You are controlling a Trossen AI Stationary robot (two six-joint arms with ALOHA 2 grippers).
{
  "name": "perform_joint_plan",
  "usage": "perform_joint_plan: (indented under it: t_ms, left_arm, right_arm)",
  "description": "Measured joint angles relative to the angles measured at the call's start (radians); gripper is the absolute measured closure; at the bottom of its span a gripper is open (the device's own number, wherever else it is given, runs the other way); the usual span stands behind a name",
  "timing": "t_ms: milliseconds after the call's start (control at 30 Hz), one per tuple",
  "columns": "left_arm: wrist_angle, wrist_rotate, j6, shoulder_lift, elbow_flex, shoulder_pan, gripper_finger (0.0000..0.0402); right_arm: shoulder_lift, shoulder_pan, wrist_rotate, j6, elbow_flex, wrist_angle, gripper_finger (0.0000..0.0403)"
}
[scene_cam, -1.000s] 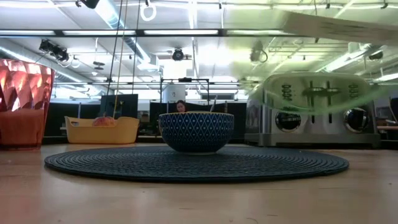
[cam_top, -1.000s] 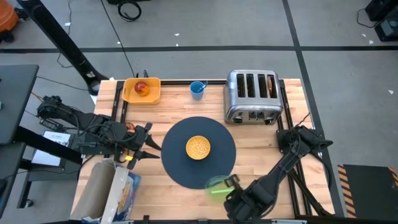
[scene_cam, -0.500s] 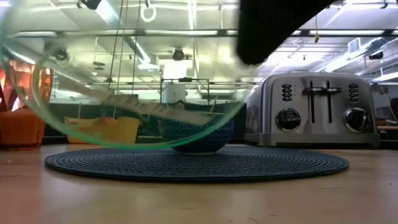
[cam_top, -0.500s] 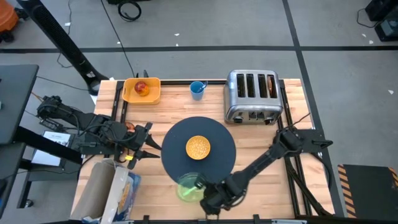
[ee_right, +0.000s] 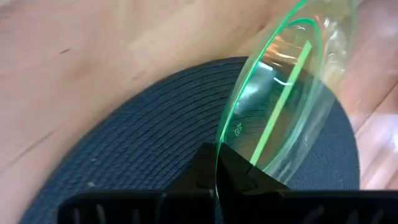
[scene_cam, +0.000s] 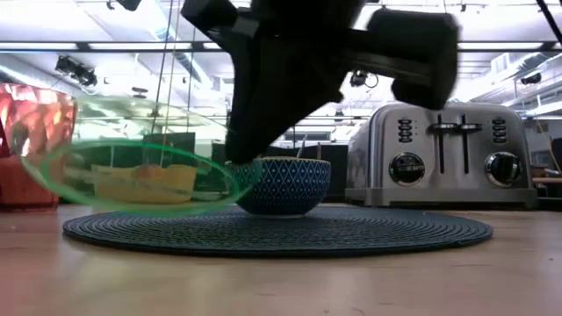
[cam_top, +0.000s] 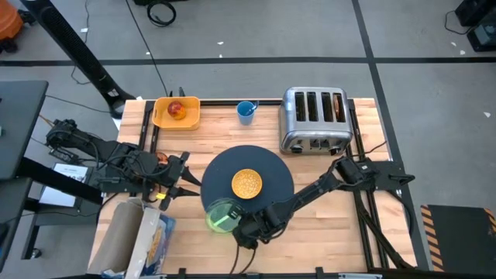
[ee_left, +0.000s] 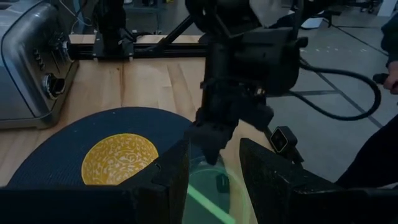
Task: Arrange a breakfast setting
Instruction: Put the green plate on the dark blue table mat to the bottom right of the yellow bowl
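A round dark mat (cam_top: 267,203) lies mid-table. On it stands a bowl (cam_top: 246,184) that is yellow inside and blue-patterned outside (scene_cam: 281,186). My right gripper (cam_top: 242,225) is shut on a clear green plate (cam_top: 220,215), low over the mat's near-left edge. I see no toast on the plate. My left gripper (cam_top: 189,183) hovers open at the mat's left with nothing between its fingers (ee_left: 214,155). An orange tumbler (scene_cam: 31,149) stands on the table at the left of the low view. My right gripper pinches the plate's rim (ee_right: 217,152) between its two shut fingers, one above and one below the edge. The fingers slant down from the table's right. The plate sticks out past the fingertips toward the table's left, tilted. I cannot tell whether it touches the mat.
A silver toaster (cam_top: 316,120) with toast in one slot stands at the far right. An orange-yellow tray (cam_top: 177,112) holding a red apple (cam_top: 177,110) and a blue cup (cam_top: 246,111) sit along the far edge. A box and paper roll (cam_top: 139,236) lie near left.
My right gripper has swept along the near edge toward the table's left and gone down, rolling its wrist. It carried the green plate from the mat's near-right side to its near-left edge. The plate now sits lower and closer to level.
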Motion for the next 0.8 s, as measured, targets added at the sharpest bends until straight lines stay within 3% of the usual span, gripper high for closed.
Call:
perform_joint_plan:
  t_ms: [800]
  left_arm:
    - [0.004,0.000,0.000,0.000,0.000,0.000,0.0255]
  right_arm:
    - [0.015,-0.079,-0.113,-0.067,-0.017,0.047,0.0393]
